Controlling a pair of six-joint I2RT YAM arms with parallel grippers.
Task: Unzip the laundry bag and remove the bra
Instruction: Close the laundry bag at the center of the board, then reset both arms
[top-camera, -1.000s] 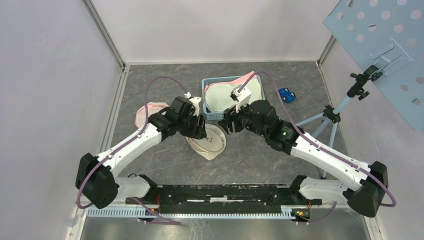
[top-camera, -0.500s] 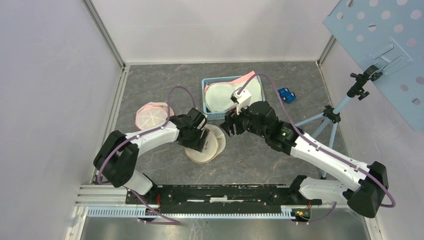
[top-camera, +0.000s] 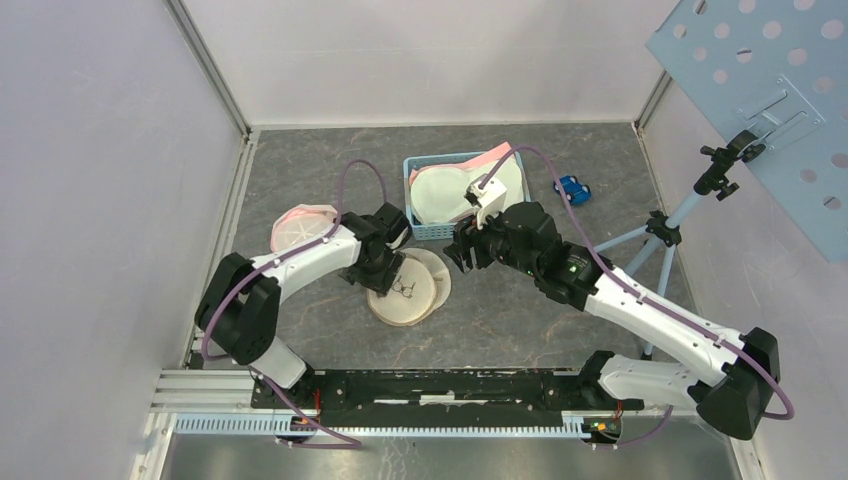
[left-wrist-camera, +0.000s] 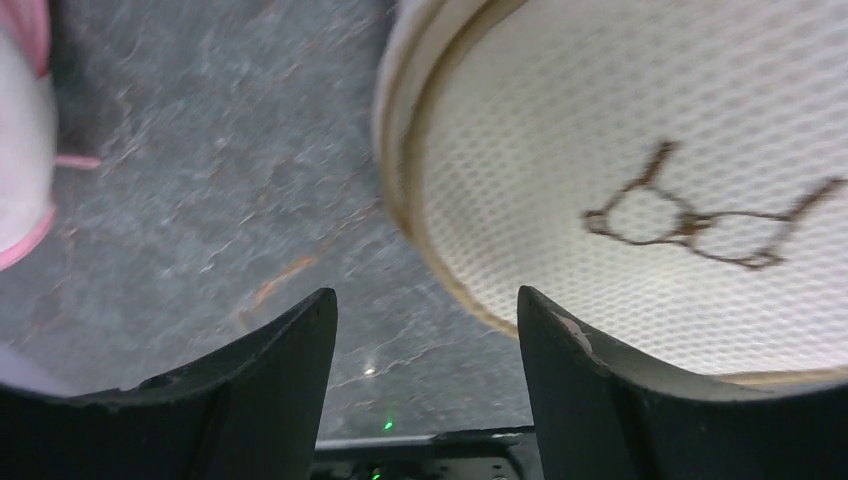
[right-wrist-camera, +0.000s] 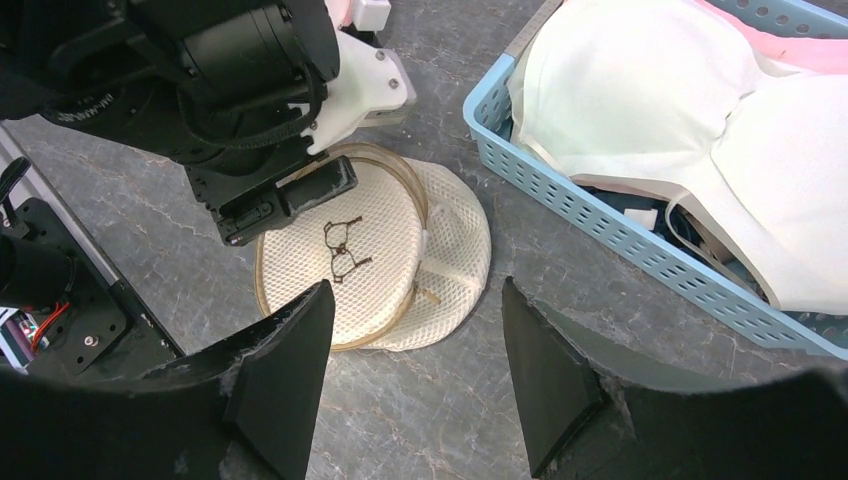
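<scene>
From where I stand, the left gripper (left-wrist-camera: 424, 300) hangs with its jaws spread and pinches nothing. The rim of the cream mesh laundry bag (left-wrist-camera: 650, 200) curves just ahead of the gap. Most of the bag lies on the right jaw's side and runs out of frame. A pink-edged bag (left-wrist-camera: 22, 105) beyond the left jaw is cut off. The right gripper (right-wrist-camera: 415, 290) is also spread wide and empty, with the laundry bag straight ahead of its tips. A blue basket (right-wrist-camera: 600, 210) of pale bras (right-wrist-camera: 650, 90) sits past its right jaw. The laundry bag shows two offset layers. I cannot make out its zip, and its contents are hidden.
</scene>
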